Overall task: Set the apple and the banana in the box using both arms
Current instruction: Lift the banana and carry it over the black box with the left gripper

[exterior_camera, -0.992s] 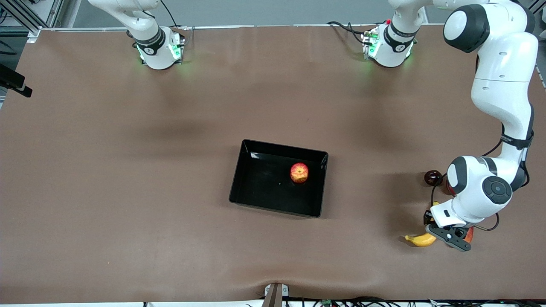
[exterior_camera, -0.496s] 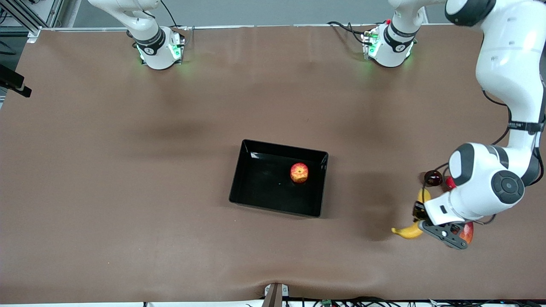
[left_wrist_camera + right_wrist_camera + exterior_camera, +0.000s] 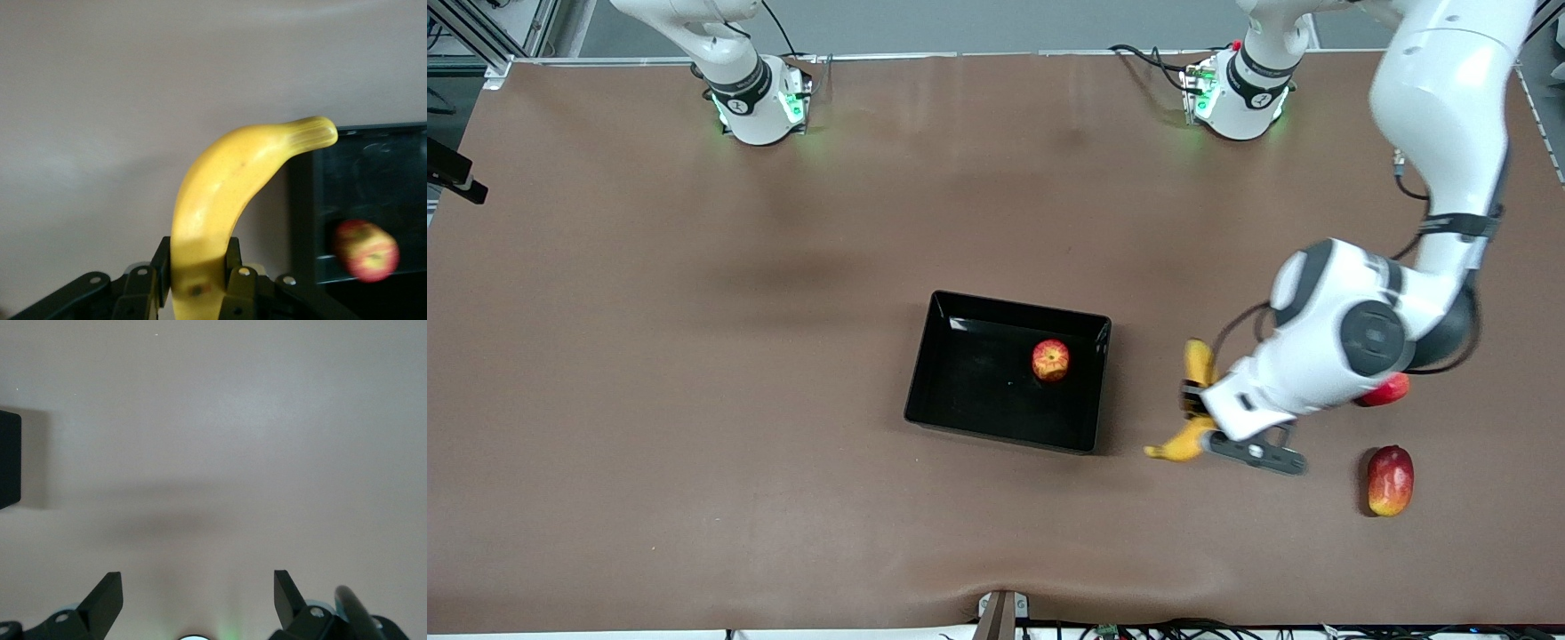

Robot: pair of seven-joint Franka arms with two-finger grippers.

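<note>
The black box (image 3: 925, 373) sits mid-table with the red-yellow apple (image 3: 1051, 359) inside it, toward the left arm's end. My left gripper (image 3: 1193, 411) is shut on the curved yellow banana (image 3: 1197, 366) and holds it in the air over the table just beside the box, toward the left arm's end. In the left wrist view the banana (image 3: 227, 193) sits clamped between the fingers (image 3: 232, 257), with the box (image 3: 407, 143) and apple (image 3: 365, 250) to the right. My right gripper (image 3: 197, 597) is open and empty over bare table; it is out of the front view.
An elongated red-yellow mango-like fruit (image 3: 1390, 480) lies on the table toward the left arm's end, nearer the camera. A smooth red fruit (image 3: 1387, 389) shows partly under the left arm. The two arm bases (image 3: 758, 98) stand at the table's back edge.
My left gripper has lifted the banana and carried it toward the box, away from the other fruits. The mango-like fruit is now uncovered. The apple and box have not moved.
</note>
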